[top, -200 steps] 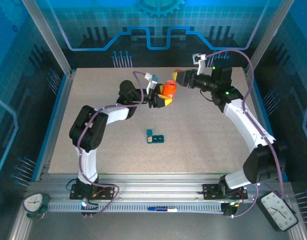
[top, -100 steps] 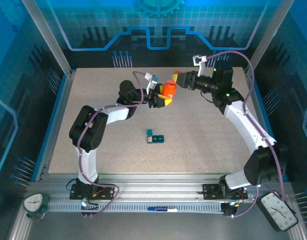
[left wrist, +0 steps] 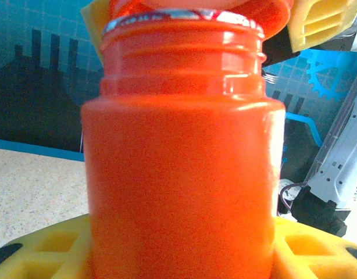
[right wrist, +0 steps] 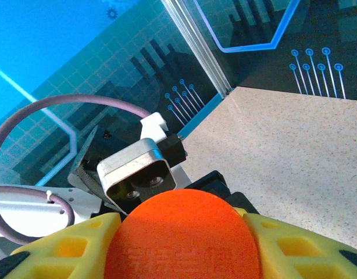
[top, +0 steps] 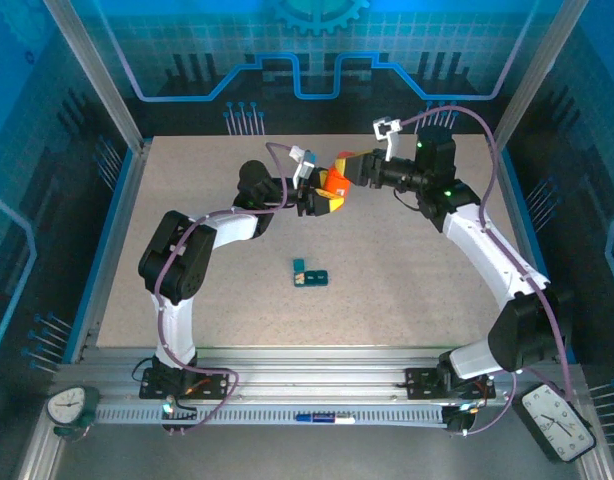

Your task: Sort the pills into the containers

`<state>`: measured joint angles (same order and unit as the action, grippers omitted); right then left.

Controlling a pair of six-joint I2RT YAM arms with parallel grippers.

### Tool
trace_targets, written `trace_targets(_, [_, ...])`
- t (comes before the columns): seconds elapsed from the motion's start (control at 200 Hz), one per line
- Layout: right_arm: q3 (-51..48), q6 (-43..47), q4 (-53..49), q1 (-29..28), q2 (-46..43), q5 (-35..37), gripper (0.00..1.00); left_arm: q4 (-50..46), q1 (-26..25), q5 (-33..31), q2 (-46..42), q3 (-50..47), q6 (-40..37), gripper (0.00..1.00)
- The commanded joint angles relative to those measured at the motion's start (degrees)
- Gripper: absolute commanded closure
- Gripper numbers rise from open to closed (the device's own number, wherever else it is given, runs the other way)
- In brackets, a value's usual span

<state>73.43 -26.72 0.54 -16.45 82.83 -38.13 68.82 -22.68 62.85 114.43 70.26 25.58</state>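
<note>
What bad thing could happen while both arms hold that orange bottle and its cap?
The left tool pinches the orange bottle while the right tool grips its cap. If the cap knocks against the open neck, the bottle might tip and spill whatever is inside. The containers lie nearer the arm bases, so a spill would probably miss them.

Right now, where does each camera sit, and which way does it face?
Top external: above and behind the bases, facing down on the table; it shows both arms, the containers, the left gripper on the bottle, and the right gripper at its top.
Left wrist: on the left arm, facing level at the bottle's side; left fingers below.
Right wrist: facing over the cap toward the left arm; right fingers beside it.
Shared: both wrist views show the cap between the right fingers.
</note>
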Motion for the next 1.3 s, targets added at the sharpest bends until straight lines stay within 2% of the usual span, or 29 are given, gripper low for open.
trace_targets(0.0, [-1.2,1.4,-0.9,-0.7,0.5,-0.5,0.84,1.9,-0.1,-0.2,-1.1,1.3,0.1,1.0])
trace_targets(0.62, [2.0,3.5,-4.7,-1.4,4.7,-0.3,0.84,2.1,-0.2,-0.1,-1.3,1.4,0.3,1.0])
trace_targets(0.936, [-1.5,4.7,-6.2,-1.6,2.4,-0.3,0.84,1.8,-0.1,-0.1,-1.3,1.7,0.0,1.0])
trace_targets(1.096, [-3.7,2.0,-3.7,-0.9,1.8,-0.3,0.84,1.8,-0.1,-0.4,-1.6,1.5,-0.4,1.0])
trace_targets(1.296, [-1.8,5.7,-9.0,-4.5,2.1,3.0,0.84,1.2,-0.1,-0.4,-1.7,1.7,-0.8,1.0])
